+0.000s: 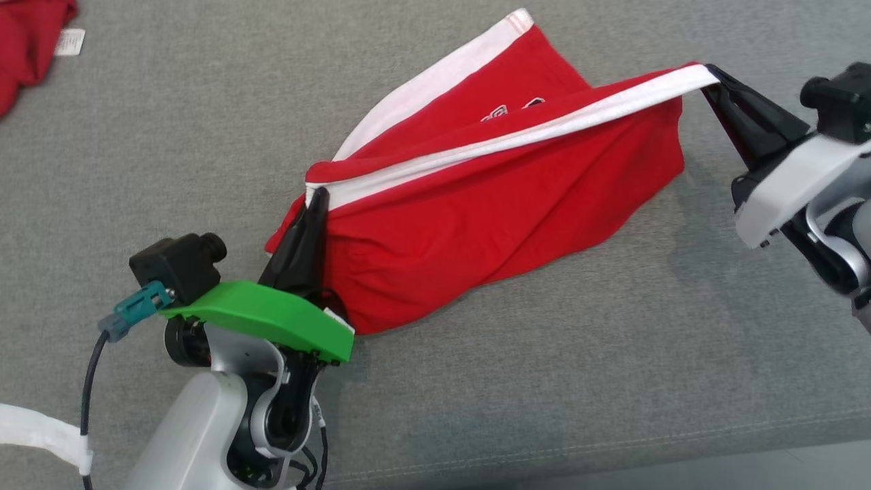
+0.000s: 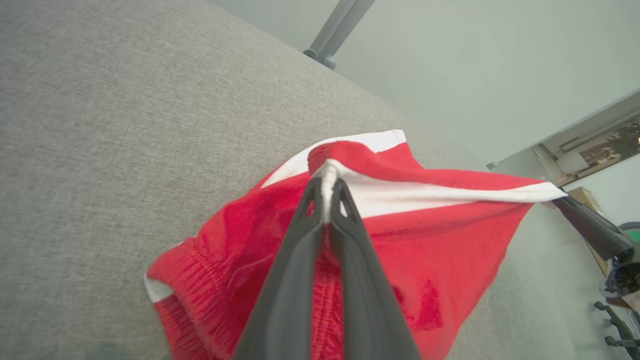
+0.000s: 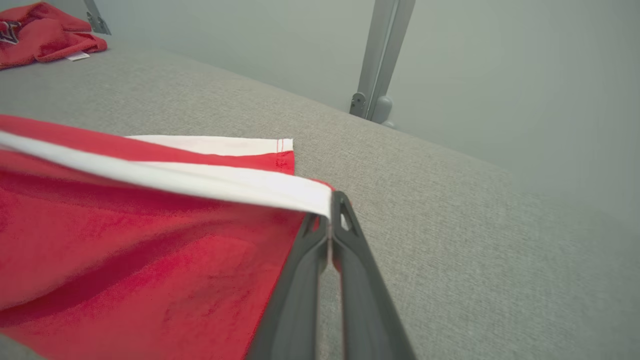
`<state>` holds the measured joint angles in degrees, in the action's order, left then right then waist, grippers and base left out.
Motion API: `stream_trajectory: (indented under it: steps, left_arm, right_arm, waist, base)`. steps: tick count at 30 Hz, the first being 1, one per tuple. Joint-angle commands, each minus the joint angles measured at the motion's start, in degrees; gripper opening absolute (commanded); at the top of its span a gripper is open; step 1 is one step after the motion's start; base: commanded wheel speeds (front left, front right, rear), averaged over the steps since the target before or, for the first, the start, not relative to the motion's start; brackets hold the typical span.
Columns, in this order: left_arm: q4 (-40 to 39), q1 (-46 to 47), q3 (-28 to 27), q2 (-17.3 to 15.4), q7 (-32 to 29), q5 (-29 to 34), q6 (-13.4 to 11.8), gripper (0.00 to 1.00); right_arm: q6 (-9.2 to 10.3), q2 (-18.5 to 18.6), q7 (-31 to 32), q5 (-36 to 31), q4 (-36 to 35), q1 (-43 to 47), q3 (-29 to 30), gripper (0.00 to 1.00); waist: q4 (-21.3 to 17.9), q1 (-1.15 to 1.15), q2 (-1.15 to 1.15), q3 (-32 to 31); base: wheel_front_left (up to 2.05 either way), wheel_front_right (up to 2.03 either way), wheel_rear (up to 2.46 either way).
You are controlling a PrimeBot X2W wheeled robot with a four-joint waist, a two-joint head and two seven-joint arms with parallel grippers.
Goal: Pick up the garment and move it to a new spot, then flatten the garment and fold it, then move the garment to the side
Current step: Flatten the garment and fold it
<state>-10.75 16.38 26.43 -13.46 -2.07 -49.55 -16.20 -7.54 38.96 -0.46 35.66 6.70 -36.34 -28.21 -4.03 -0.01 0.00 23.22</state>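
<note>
Fig. Both hands clamp the white band (image 1: 517,138): my left hand (image 1: 318,197) at 8 o'clock, right hand (image 1: 711,69) at 2 o'clock. The garment (image 1: 476,231) sags between them onto the grey surface (image 1: 578,381) (hem trailing). I should tension evenly and lower both ends together.

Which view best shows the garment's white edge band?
The head view: the white fabric band on the red cloth garment runs taut from the left gripper to the right gripper. The left wrist view shows it foreshortened beyond shut jaws; the right wrist view shows its pinched end, the rest running off-frame.
</note>
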Motion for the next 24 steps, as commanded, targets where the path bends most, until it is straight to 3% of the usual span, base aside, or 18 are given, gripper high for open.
stream_trajectory:
  steps: [1, 9, 23, 24]
  left_arm:
    - [2.09, 1.87, -0.39, 0.21, 0.13, 0.16, 0.20, 0.00]
    - [13.48, 9.35, 0.00, 2.51, 1.55, 1.75, 1.50, 0.00]
    - [19.83, 14.42, 1.71, 4.62, 0.51, 0.85, 3.67, 0.00]
    - [20.28, 14.76, 1.77, 4.67, 0.41, 0.91, 3.67, 0.13]
  right_arm:
    - [0.10, 0.01, 0.56, 0.23, 2.43, -3.50, -2.53, 0.00]
    - [0.11, -1.04, -1.99, 4.18, 17.09, -18.67, -15.77, 0.00]
    - [0.10, 0.55, -4.63, 10.07, 25.01, -31.38, -30.76, 0.00]
    - [0.10, 0.49, -5.02, 10.11, 25.50, -31.89, -31.39, 0.51]
  waist:
    - [7.81, 0.01, 0.00, 8.22]
    - [11.64, 0.01, 0.00, 7.70]
    - [12.86, 0.01, 0.00, 7.50]
    - [12.84, 0.01, 0.00, 7.46]
  base:
    - [0.00, 0.00, 0.00]
    - [0.00, 0.00, 0.00]
    - [0.00, 0.00, 0.00]
    - [0.00, 0.00, 0.00]
